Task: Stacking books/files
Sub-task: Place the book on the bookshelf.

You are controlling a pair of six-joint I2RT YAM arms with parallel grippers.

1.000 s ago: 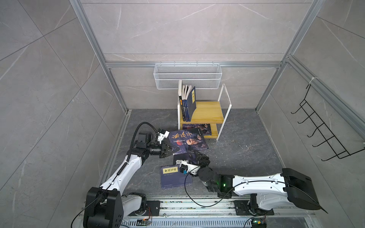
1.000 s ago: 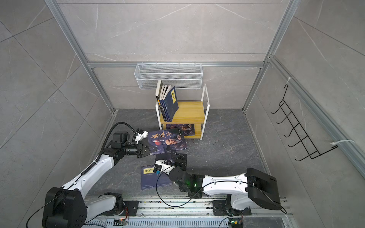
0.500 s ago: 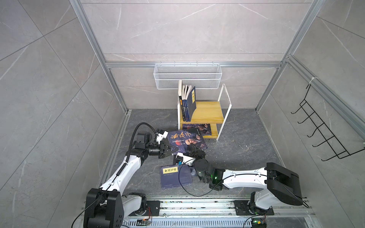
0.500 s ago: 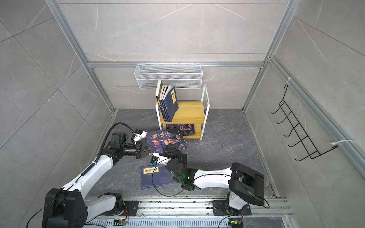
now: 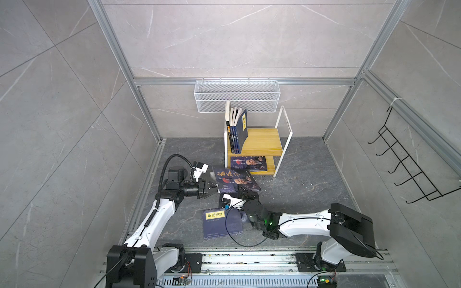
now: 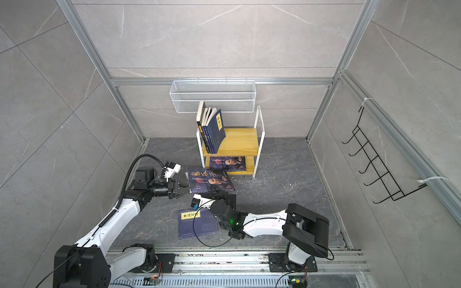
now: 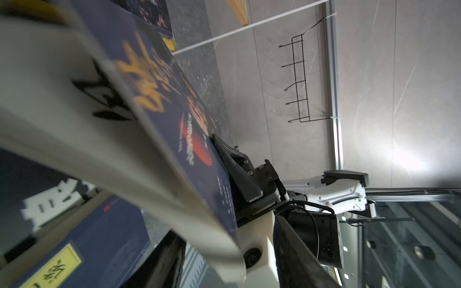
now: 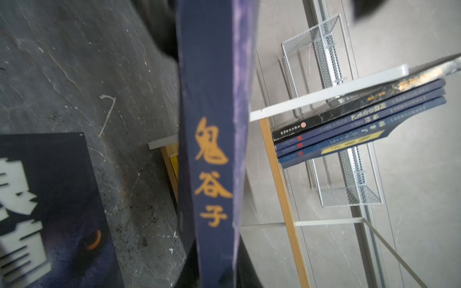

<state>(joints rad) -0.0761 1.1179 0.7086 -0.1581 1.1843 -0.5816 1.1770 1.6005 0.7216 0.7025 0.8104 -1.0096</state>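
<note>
A navy book with gold calligraphy and a portrait (image 5: pixel 235 180) (image 6: pixel 210 180) hangs tilted well above the floor in both top views. My right gripper (image 5: pixel 245 195) (image 8: pixel 217 269) is shut on its near edge, the gold-lettered spine (image 8: pixel 212 162) running between the fingers. My left gripper (image 5: pixel 212 188) (image 7: pixel 224 251) stands open at the book's left edge, its fingers (image 7: pixel 296 254) wide of the page block. Flat on the floor lies a navy book with a yellow label (image 5: pixel 222 224). Several books (image 5: pixel 237 129) stand on the rack's top shelf, and a portrait book (image 5: pixel 248 163) lies on the lower one.
The wooden two-tier rack with a white frame (image 5: pixel 264 142) stands at the back of the dark stone floor. A white mesh basket (image 5: pixel 237 96) hangs on the rear wall, black wire hooks (image 5: pixel 404 164) on the right wall. A dark book with white lettering (image 8: pixel 45 212) lies under my right arm.
My right gripper moved up to the calligraphy book's near edge and shut on it. My left gripper, which was shut on the book's left edge, has opened.
</note>
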